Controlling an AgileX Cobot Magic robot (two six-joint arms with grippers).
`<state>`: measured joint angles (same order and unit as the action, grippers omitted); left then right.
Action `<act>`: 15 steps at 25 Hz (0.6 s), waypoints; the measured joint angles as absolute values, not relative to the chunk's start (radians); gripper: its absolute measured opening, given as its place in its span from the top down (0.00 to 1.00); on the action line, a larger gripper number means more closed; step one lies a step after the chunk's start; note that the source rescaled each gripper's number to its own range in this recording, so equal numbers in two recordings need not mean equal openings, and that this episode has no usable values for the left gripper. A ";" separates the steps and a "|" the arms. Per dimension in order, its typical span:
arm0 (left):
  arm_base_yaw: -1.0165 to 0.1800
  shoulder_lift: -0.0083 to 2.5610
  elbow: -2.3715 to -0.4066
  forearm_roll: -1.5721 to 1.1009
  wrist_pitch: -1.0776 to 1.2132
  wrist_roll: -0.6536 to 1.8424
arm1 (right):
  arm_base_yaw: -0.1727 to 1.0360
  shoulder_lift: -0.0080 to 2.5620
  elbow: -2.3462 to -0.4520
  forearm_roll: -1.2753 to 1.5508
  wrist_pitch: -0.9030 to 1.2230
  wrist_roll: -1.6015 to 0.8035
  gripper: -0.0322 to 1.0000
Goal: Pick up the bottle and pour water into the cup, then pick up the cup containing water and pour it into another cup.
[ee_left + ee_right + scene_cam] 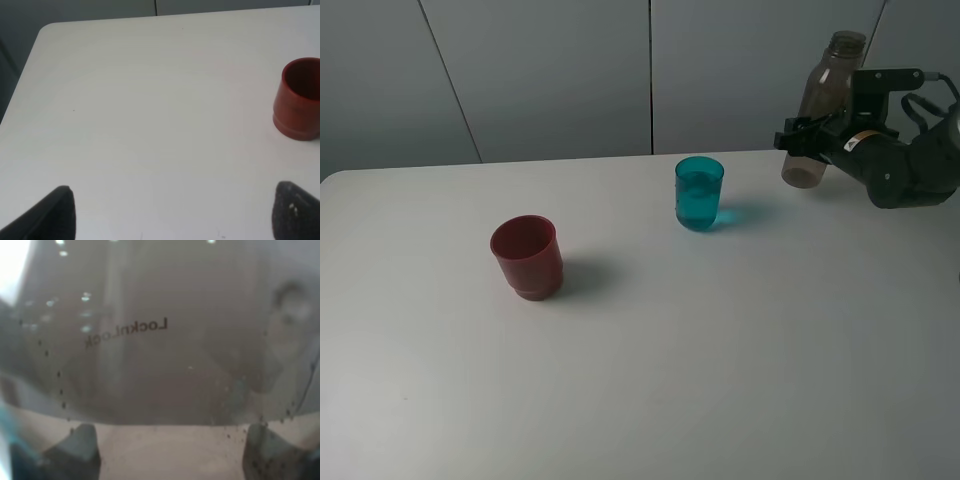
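The smoky grey-brown bottle (825, 108) is held nearly upright, a little above the table's back right, by my right gripper (808, 138), which is shut on its lower body. It fills the right wrist view (165, 330). The teal cup (699, 194) stands left of the bottle and holds water. The dark red cup (527, 257) stands left of centre and also shows in the left wrist view (299, 99). My left gripper (172, 215) is open and empty above the table's near left, apart from the red cup.
The white table (720, 360) ends at a back edge just behind the teal cup, with a grey panelled wall (550, 70) beyond. The table's rounded left corner (47, 30) shows in the left wrist view.
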<state>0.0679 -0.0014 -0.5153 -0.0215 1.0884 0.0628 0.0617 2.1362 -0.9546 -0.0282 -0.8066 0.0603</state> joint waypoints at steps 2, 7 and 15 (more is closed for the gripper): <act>0.068 -0.001 -0.515 -0.022 1.088 0.063 | 0.062 2.145 -0.955 -0.048 -0.809 0.062 0.97; 0.068 -0.001 -0.515 -0.022 1.088 0.063 | 0.062 2.156 -0.955 -0.068 -0.803 0.063 0.97; 0.068 -0.001 -0.515 -0.022 1.088 0.063 | 0.062 2.158 -0.955 -0.072 -0.767 0.085 0.97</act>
<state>0.0679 -0.0014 -0.5153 -0.0215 1.0884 0.0628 0.0617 2.1583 -0.9546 -0.0721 -0.7670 0.0852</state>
